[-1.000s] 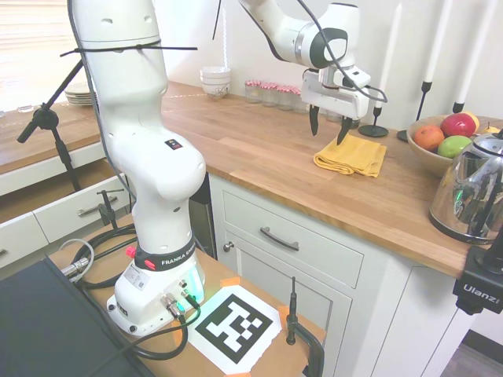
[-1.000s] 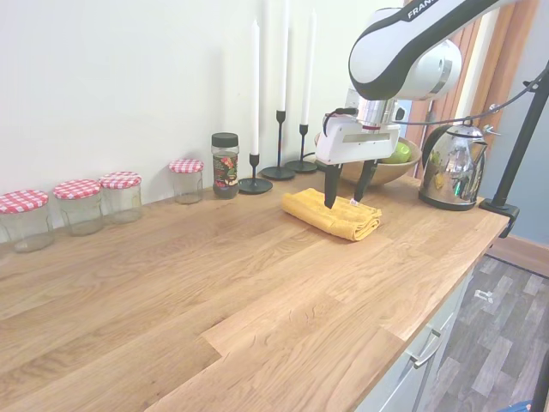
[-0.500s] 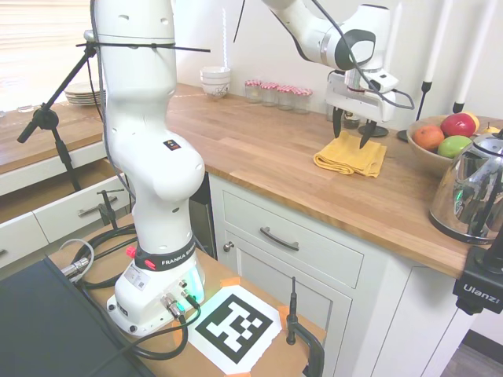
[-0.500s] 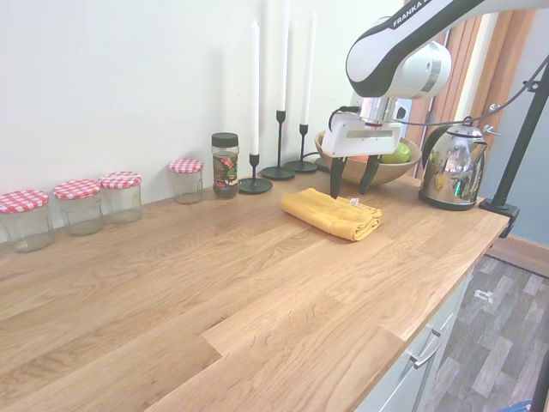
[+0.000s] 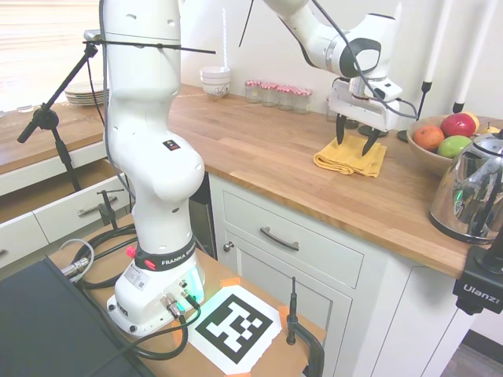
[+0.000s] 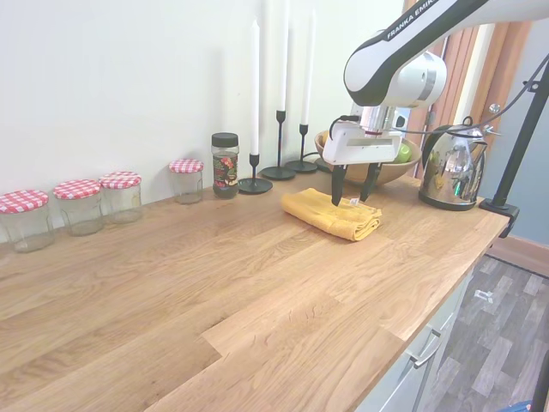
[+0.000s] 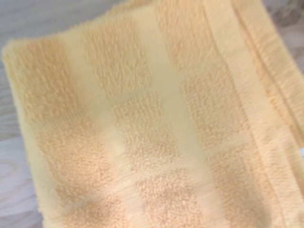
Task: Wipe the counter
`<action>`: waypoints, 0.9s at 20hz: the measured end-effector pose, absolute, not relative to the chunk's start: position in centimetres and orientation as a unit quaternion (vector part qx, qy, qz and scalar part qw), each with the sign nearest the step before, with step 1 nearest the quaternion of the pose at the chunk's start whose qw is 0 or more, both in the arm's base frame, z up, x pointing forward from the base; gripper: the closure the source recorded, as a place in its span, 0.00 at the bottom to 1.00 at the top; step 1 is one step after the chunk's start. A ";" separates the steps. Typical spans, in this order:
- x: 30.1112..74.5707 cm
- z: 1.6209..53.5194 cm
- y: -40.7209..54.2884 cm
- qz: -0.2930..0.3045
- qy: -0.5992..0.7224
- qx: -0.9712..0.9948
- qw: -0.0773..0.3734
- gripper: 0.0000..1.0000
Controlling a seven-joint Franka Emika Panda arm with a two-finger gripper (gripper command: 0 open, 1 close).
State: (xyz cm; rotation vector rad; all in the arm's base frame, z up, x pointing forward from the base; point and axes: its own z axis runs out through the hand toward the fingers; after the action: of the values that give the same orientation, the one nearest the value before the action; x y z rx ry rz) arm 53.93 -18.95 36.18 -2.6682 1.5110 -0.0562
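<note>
Counter point(image 5: 259, 149): long honey-brown plank worktop with a thick square edge, over white panelled cabinets point(image 5: 302, 259). It runs along a white wall; in the second exterior view it fills the frame from near left to far right.

Cloth point(image 6: 333, 214): folded yellow terry towel, lying flat on the counter toward the kettle end and set back from the front edge. In the wrist view it fills nearly the whole frame point(image 7: 152, 123), with pale woven bands and a hemmed edge.

Gripper point(image 6: 352, 184): white body, two dark fingers point(image 6: 336, 183) pointing down, directly over the cloth. Fingers spread fully apart, holding nothing; the tips stand at the cloth's upper surface. Whether they touch it cannot be told. In the first exterior view the gripper point(image 5: 354, 141) stands over the far part of the cloth point(image 5: 350, 157).

Other items on the counter:
- Three black candlesticks with tall white candles point(image 6: 255, 103), against the wall behind the cloth.
- Dark-lidded spice jar point(image 6: 225, 165), just left of the candlesticks.
- Four glass jars with red-checked lids point(image 6: 81, 206), in a row along the wall, well left of the cloth.
- Wooden fruit bowl point(image 5: 436, 145) with red and green fruit, right of the cloth.
- Shiny metal kettle point(image 5: 474, 192), near the counter's right end.
- Stacked white bowls point(image 5: 215, 80), at the far end.

Adjoining: level stretch of the same wooden worktop with white drawers point(image 5: 47, 169), bearing stacked plates.
</note>
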 end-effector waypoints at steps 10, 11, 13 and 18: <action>54.3 35.5 -18.6 -0.019 0.490 -0.871 0.037 1.00; 54.3 35.5 -18.5 -0.020 0.490 -0.871 0.037 1.00; 54.3 35.5 -18.5 -0.020 0.489 -0.871 0.037 1.00; 54.3 35.1 -18.0 -0.017 0.486 -0.873 0.036 1.00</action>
State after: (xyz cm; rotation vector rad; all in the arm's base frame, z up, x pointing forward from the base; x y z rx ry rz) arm 54.35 -18.03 35.07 -2.6802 1.4939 -0.0509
